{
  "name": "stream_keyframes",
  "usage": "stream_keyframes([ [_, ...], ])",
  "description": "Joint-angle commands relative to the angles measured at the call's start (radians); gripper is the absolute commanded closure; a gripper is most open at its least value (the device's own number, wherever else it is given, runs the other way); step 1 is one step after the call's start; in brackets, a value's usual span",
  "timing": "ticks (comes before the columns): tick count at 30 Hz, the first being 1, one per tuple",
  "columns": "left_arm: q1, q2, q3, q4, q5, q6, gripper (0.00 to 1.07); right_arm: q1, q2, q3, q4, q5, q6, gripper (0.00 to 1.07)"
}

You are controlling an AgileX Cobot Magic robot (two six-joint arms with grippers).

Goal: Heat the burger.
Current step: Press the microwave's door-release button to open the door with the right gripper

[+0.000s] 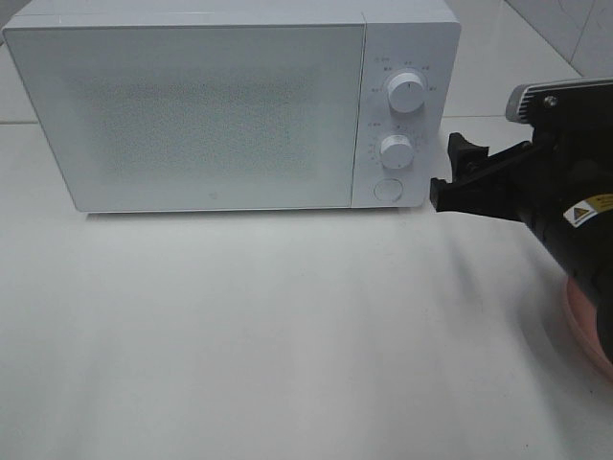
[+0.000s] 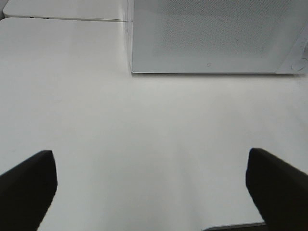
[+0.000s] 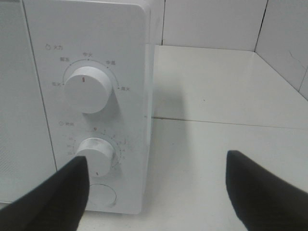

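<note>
The left gripper (image 2: 151,192) does not show in the high view. Its own camera shows its two fingers (image 2: 29,185) wide apart, with nothing between them, above the bare white table (image 1: 239,335) and well apart from the microwave (image 1: 57,115). It takes no part in the work at this moment.

The microwave stands at the back of the table and its door (image 1: 192,115) is shut. The door is frosted, so nothing inside can be seen. The burger is in none of the three views. It may be inside the oven or hidden under the right arm; the pictures do not settle this. With the door closed and a gripper at the controls, I judge that the loading is probably done and the setting of the oven is what remains.

On the panel right of the door are the upper knob (image 1: 406,94), the lower knob (image 1: 395,149) and a round button (image 1: 387,188). The right gripper (image 1: 455,171) is just beside the right edge of the microwave, at the height of the lower knob and the button. Its fingers (image 3: 62,192) are apart and hold nothing. In the wrist view one finger overlaps the lower knob, but I cannot tell if it touches.

At the far right, part of a pink plate (image 1: 586,326) shows under the right arm, and the arm covers most of it. Nothing stands between the gripper and the knobs.
</note>
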Motion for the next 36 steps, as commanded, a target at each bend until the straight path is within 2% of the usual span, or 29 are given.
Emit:
stream_keyframes([
  [1, -0.004, -0.017, 0.003, 0.000, -0.013, -0.002, 0.07, 0.061, 0.025, 0.000, 0.060, -0.065, -0.012, 0.33],
  [8, -0.004, -0.017, 0.003, 0.000, -0.013, -0.002, 0.07, 0.173, 0.081, -0.007, 0.148, -0.108, -0.008, 0.33],
  [14, -0.004, -0.017, 0.003, 0.000, -0.013, -0.002, 0.07, 0.195, 0.110, -0.023, 0.153, -0.109, -0.003, 0.33],
  [20, -0.004, -0.017, 0.003, 0.000, -0.013, -0.002, 0.07, 0.195, 0.119, -0.023, 0.150, -0.105, 0.109, 0.34],
  [25, -0.004, -0.017, 0.003, 0.000, -0.013, -0.002, 0.07, 0.195, 0.119, -0.023, 0.149, -0.104, 0.289, 0.39],
  [27, -0.004, -0.017, 0.003, 0.000, -0.013, -0.002, 0.07, 0.195, 0.119, -0.023, 0.149, -0.103, 0.436, 0.44],
  [28, -0.004, -0.017, 0.003, 0.000, -0.013, -0.002, 0.07, 0.195, 0.119, -0.023, 0.149, -0.103, 0.436, 0.44],
  [29, -0.004, -0.017, 0.003, 0.000, -0.013, -0.002, 0.07, 0.195, 0.119, -0.023, 0.149, -0.103, 0.557, 0.48],
  [31, -0.004, -0.017, 0.003, 0.000, -0.013, -0.002, 0.07, 0.195, 0.119, -0.023, 0.149, -0.103, 0.606, 0.50],
  [33, -0.004, -0.017, 0.003, 0.000, -0.013, -0.002, 0.07, 0.195, 0.119, -0.023, 0.148, -0.075, 0.842, 0.60],
  [35, -0.004, -0.017, 0.003, 0.000, -0.013, -0.002, 0.07, 0.195, 0.119, -0.023, 0.148, -0.065, 0.902, 0.63],
  [36, -0.004, -0.017, 0.003, 0.000, -0.013, -0.002, 0.07, 0.195, 0.119, -0.023, 0.148, -0.046, 1.010, 0.69],
])
